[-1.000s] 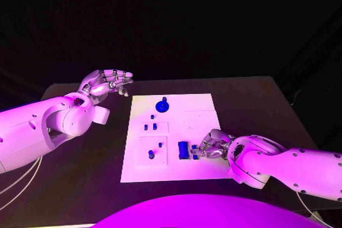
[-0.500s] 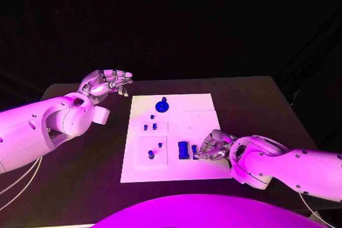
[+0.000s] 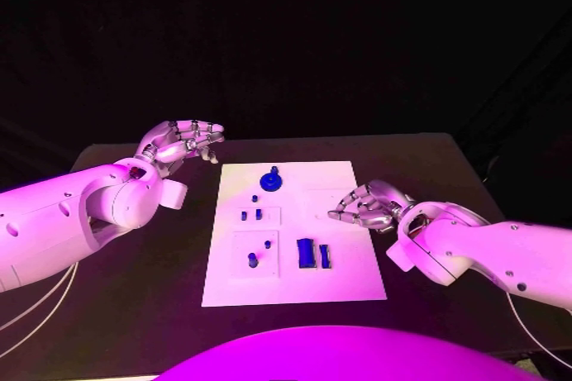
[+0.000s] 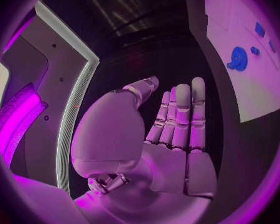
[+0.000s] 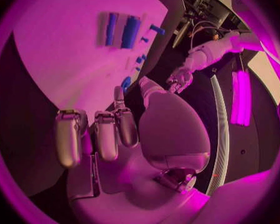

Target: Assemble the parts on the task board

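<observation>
The white task board (image 3: 345, 273) lies mid-table. At its far end sits a round blue part (image 3: 272, 180), which the left wrist view also catches as the round blue part (image 4: 238, 58). Small blue pieces (image 3: 250, 213) stand in the left-hand recesses, and two more (image 3: 254, 259) lie nearer me. A wide blue block (image 3: 307, 252) and a narrow one (image 3: 326, 255) lie side by side near the front. My right hand (image 3: 367, 206) hovers over the board's right edge, fingers loosely bent, holding nothing. My left hand (image 3: 181, 141) is raised off the board's far left corner, fingers straight and empty.
Black table (image 3: 143, 257) surrounds the board on all sides, with its far edge just beyond the left hand. In the right wrist view the two blocks (image 5: 129, 32) lie on the board (image 5: 65, 50) ahead of my fingers (image 5: 105, 134).
My right hand has left the two blue blocks near the front and moved up and away along the board's right edge. The blocks stay on the board. The left hand has barely moved.
</observation>
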Controlling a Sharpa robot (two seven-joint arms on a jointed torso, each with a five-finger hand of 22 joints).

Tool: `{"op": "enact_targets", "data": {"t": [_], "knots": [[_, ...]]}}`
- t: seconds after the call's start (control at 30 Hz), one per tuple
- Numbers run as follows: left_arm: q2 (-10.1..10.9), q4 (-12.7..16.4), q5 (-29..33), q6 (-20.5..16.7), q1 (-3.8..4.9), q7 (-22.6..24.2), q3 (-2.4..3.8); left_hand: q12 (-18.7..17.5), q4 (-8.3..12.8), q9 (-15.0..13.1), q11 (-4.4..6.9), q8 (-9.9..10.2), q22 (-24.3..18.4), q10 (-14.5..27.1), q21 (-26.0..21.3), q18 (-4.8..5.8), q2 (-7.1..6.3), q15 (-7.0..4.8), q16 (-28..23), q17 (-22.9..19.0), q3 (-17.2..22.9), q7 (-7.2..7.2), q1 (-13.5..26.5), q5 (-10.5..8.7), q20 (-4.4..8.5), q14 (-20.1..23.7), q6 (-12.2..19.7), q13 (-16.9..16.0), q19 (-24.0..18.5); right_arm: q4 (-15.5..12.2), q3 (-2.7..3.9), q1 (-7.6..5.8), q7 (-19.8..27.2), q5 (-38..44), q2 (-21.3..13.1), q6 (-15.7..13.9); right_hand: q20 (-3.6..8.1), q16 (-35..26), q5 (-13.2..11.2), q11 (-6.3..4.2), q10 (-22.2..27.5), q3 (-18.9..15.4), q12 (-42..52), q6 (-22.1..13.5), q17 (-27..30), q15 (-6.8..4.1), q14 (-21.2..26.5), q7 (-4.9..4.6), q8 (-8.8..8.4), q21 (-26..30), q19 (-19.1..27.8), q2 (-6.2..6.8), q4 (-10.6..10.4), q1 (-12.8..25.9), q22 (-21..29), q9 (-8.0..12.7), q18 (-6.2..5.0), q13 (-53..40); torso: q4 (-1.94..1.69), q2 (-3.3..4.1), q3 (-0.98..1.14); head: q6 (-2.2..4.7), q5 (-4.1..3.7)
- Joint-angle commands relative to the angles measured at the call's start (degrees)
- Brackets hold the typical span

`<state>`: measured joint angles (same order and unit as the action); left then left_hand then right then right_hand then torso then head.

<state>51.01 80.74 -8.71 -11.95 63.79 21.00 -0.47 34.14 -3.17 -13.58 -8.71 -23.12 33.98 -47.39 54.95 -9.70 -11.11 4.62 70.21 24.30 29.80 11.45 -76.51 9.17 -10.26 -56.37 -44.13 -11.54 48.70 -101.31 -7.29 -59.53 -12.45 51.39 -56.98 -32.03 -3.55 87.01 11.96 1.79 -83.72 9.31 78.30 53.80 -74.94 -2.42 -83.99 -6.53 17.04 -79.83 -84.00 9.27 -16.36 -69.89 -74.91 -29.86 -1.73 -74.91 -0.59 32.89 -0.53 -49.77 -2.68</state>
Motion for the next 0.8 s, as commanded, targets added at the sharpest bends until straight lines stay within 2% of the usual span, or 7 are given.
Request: {"op": "enact_targets", "data": {"t": [0.03, 0.53, 0.57, 0.63, 0.67, 0.7, 0.8], "knots": [[-1.0, -0.9, 3.4, 0.5, -0.34, 2.4, 0.03, 0.4, -0.4, 0.1, 0.0, -0.4, -0.5, 0.6, -0.9, -0.83, 0.14, 0.05, -1.0, -0.6, 0.0, 1.06, 0.5, 0.28, -0.02, 1.0, 0.4, 0.1, -0.9, 4.0, 0.09, -1.49, 16.3, -17.1, 1.5, -2.1, -0.62, -4.0, 0.8, 0.61, 3.8, -0.4, -8.8, -1.1, -4.1, 0.81, -2.7, -0.49, -0.77, 10.2, 0.8, -0.35, -0.1, -2.1, -9.0, 0.0, -2.17, -6.6, 0.52, -1.4, -0.42, 1.05, 0.26], [-10.9, -15.0, 11.3, 0.8, -1.21, 7.2, 0.03, -17.1, -3.4, 2.7, -1.18, 0.5, -20.4, -6.9, -32.2, -0.74, -1.0, 3.35, -41.9, -14.8, 4.0, 0.35, 0.2, -0.02, -5.34, 7.9, -0.8, 8.0, -8.0, 32.0, 1.12, -4.59, 32.0, -35.8, 15.5, 4.7, -7.0, -68.7, 1.6, 5.39, 21.3, 12.2, -69.6, -2.0, 43.8, 6.7, 21.1, -3.98, -5.71, 76.3, 22.2, 1.45, 0.2, -8.9, 41.9, 7.0, -8.77, 53.8, 1.16, -3.35, -0.03, 6.45, 1.78], [-10.5, -14.3, 8.0, 0.1, -1.16, 4.0, -0.02, -34.1, 3.2, 13.6, 8.71, 23.1, -34.0, 47.4, -55.0, 9.7, 11.11, -4.62, -70.2, -24.3, -29.8, -11.45, 23.0, -9.17, 10.26, 56.4, 44.1, 11.5, -48.7, 31.2, 1.13, -4.64, 25.9, -30.5, 15.1, 0.9, 3.55, -87.0, -12.0, -1.79, 40.2, -9.3, -78.3, -53.8, 74.9, 2.42, 39.7, 6.53, -17.04, 79.8, 40.2, -9.27, 16.4, 15.0, 74.9, 29.9, 1.73, 74.9, 0.96, -3.04, -0.27, 5.66, 1.43], [-10.5, -14.1, 8.0, -0.2, -1.18, 4.0, -0.02, -34.1, 3.2, 13.6, 8.71, 23.1, -34.0, 47.4, -55.0, 9.7, 11.11, -4.62, -70.2, -24.3, -29.8, -11.45, 25.0, -9.17, 10.26, 56.4, 44.1, 11.5, -48.7, 31.0, 1.2, -4.6, 26.0, -30.7, 15.0, 0.8, 3.55, -87.0, -12.0, -1.79, 41.7, -9.3, -78.3, -53.8, 74.9, 2.42, 42.1, 6.53, -17.04, 79.8, 43.1, -9.27, 16.4, 16.4, 74.9, 29.9, 1.73, 74.9, 0.95, -3.02, -0.26, 5.77, 1.45], [-10.4, -13.9, 8.0, -0.5, -1.2, 4.0, -0.02, -34.1, 3.2, 13.6, 8.71, 23.1, -34.0, 47.4, -55.0, 9.7, 11.11, -4.62, -70.2, -24.3, -29.8, -11.45, 26.3, -9.17, 10.26, 56.4, 44.1, 11.5, -48.7, 30.8, 1.28, -4.54, 26.3, -31.0, 15.0, 0.6, 3.55, -87.0, -12.0, -1.79, 42.7, -9.3, -78.3, -53.8, 74.9, 2.42, 43.2, 6.53, -17.04, 79.8, 84.0, -9.27, 16.4, 17.8, 74.9, 29.9, 1.73, 74.9, 0.95, -3.0, -0.25, 5.91, 1.47], [-10.3, -13.5, 8.0, -1.1, -1.25, 4.1, -0.01, -34.1, 3.2, 13.6, 8.71, 23.1, -34.0, 47.4, -55.0, 9.7, 11.11, -4.62, -70.2, -24.3, -29.8, -11.45, 29.3, -9.17, 10.26, 56.4, 44.1, 11.5, -48.7, 30.2, 1.46, -4.42, 26.8, -31.6, 14.9, 0.2, 3.55, -87.0, -12.0, -1.79, 83.7, -9.3, -78.3, -53.8, 74.9, 2.42, 84.0, 6.53, -17.04, 79.8, 84.0, -9.27, 16.4, 20.9, 74.9, 29.9, 1.73, 74.9, 0.93, -2.96, -0.22, 6.23, 1.51], [-10.1, -12.0, 8.1, -3.1, -1.41, 4.4, 0.03, -34.1, 3.2, 13.6, 8.71, 23.1, -34.0, 47.4, -55.0, 9.7, 11.11, -4.62, -70.2, -24.3, -29.8, -11.45, 34.4, -9.17, 10.26, 56.4, 44.1, 11.5, -48.7, 28.2, 2.06, -4.03, 28.3, -33.6, 14.6, -1.1, 3.55, -87.0, -12.0, -1.79, 83.7, -9.3, -78.3, -53.8, 74.9, 2.42, 84.0, 6.53, -17.04, 79.8, 84.0, -9.27, 16.4, 26.2, 74.9, 29.9, 1.73, 74.9, 0.9, -2.82, -0.14, 7.24, 1.64]]}}
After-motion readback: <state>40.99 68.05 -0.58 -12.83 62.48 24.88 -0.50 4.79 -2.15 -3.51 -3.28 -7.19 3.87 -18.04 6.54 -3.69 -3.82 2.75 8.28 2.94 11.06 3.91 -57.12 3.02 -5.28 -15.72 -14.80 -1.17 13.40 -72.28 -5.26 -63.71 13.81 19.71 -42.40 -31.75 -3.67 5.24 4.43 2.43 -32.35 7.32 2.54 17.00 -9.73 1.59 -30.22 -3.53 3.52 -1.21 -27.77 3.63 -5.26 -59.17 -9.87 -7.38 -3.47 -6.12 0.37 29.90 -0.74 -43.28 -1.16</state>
